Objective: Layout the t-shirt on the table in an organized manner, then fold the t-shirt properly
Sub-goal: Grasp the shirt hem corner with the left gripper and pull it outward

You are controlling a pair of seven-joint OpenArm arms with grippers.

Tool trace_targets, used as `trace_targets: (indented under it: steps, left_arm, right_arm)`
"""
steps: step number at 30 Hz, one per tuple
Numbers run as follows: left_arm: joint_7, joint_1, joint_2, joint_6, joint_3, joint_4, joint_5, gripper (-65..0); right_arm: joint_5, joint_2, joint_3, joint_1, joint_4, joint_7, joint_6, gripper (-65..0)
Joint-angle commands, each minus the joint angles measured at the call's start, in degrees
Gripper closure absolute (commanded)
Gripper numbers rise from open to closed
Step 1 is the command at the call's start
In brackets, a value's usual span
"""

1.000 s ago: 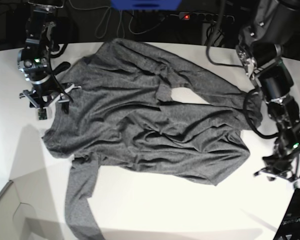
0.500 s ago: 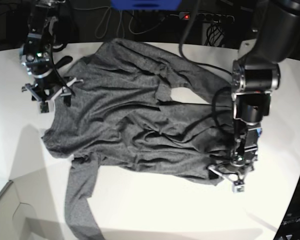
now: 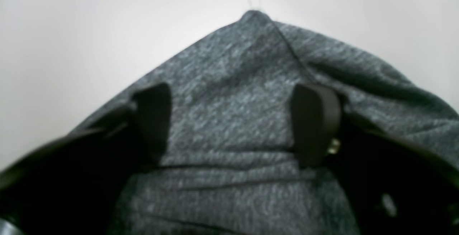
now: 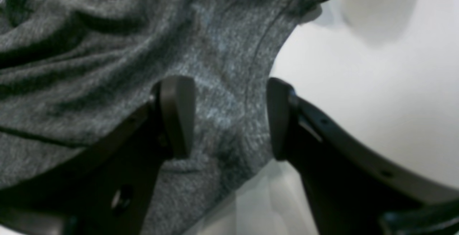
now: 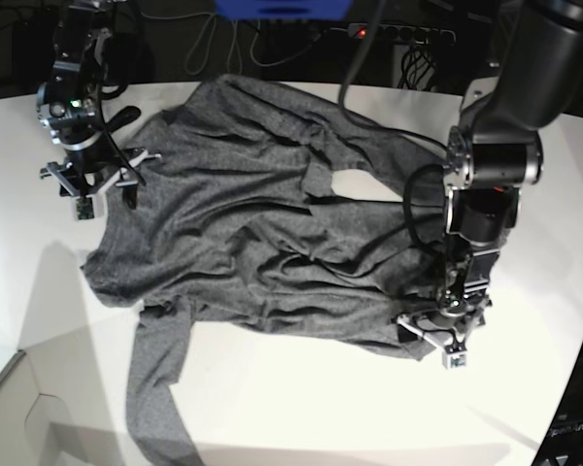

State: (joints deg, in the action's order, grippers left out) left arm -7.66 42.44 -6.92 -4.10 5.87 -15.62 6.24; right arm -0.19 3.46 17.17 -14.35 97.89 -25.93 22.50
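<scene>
Now my left tool (image 5: 445,340) gapes over the crumpled dark grey knit t-shirt's (image 5: 272,233) corner. My right tool (image 5: 89,184), also released, straddles its hem on the smooth white bench (image 5: 301,408).

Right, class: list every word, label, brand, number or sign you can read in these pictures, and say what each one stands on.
None can be read.
The t-shirt: plain grey knit, no print or label showing.
The table: bare white, no markings.
The blue object at the far edge: no text legible.
The power strip behind the table: one red light, any lettering too small to read.
</scene>
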Motion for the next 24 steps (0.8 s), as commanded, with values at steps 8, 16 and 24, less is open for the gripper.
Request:
trace_targets:
  steps: [8, 16, 24]
  left_arm:
    - [1.2, 1.0, -1.7, 0.1, 0.5, -1.4, 0.7, -1.5]
    - [-1.4, 0.0, -6.9, 0.2, 4.4, -10.7, 5.5, 0.0]
    - [-8.0, -0.6, -12.5, 0.4, 7.0, -23.6, 8.0, 0.0]
  right_arm:
    - [0.3, 0.6, 0.4, 0.2, 1.1, 1.3, 0.0, -32.7]
    - [0.3, 0.6, 0.1, 0.2, 0.8, 1.3, 0.0, -32.7]
    - [0.3, 0.4, 0.0, 0.6, 0.8, 1.3, 0.0, -32.7]
